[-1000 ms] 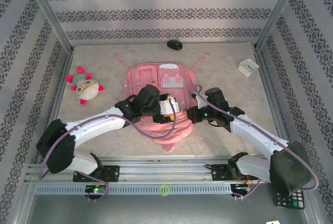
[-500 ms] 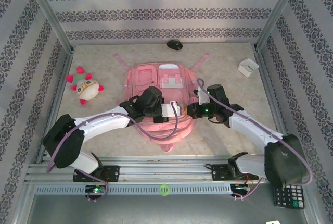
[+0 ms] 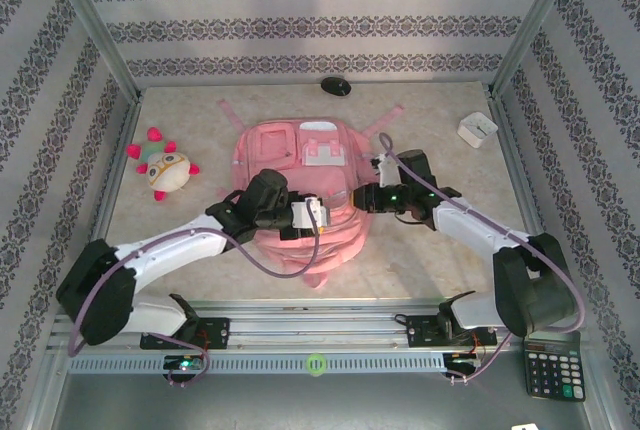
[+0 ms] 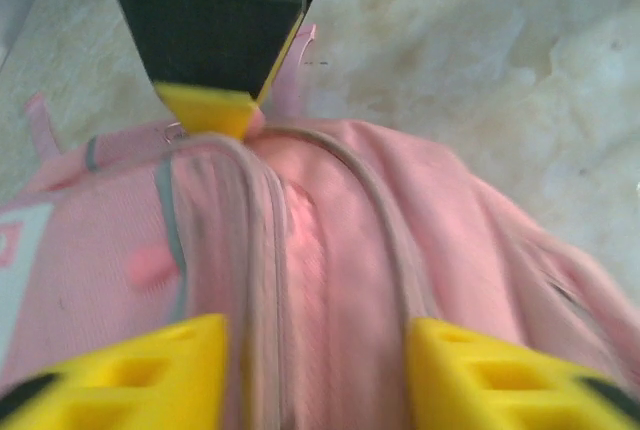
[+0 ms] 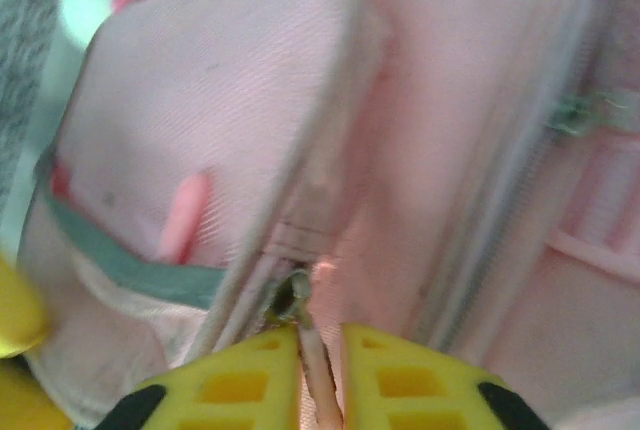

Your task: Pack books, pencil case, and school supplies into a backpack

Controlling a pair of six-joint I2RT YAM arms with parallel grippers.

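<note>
The pink backpack (image 3: 300, 165) lies flat in the middle of the table, front pockets up. My left gripper (image 3: 314, 213) hovers over its near half, open, its yellow fingertips (image 4: 150, 370) wide apart above a zip seam (image 4: 262, 250) and gripping nothing. My right gripper (image 3: 361, 199) reaches in from the right, facing the left one. Its jaws (image 5: 320, 335) stand a narrow gap apart, open. A zipper pull (image 5: 316, 365) lies between them against the left finger, with the metal slider (image 5: 290, 295) just ahead. The books, pencil case and school supplies are out of view.
A plush toy (image 3: 165, 166) sits at the left. A small black object (image 3: 336, 86) lies by the back wall and a white square box (image 3: 477, 129) at the back right. A black calculator (image 3: 553, 372) rests beyond the rail, near right. Metal posts frame the table.
The left gripper shut, then opened again and drew back slightly left. The right gripper moved farther in along the backpack's right side, and its shut jaws have parted a little.
</note>
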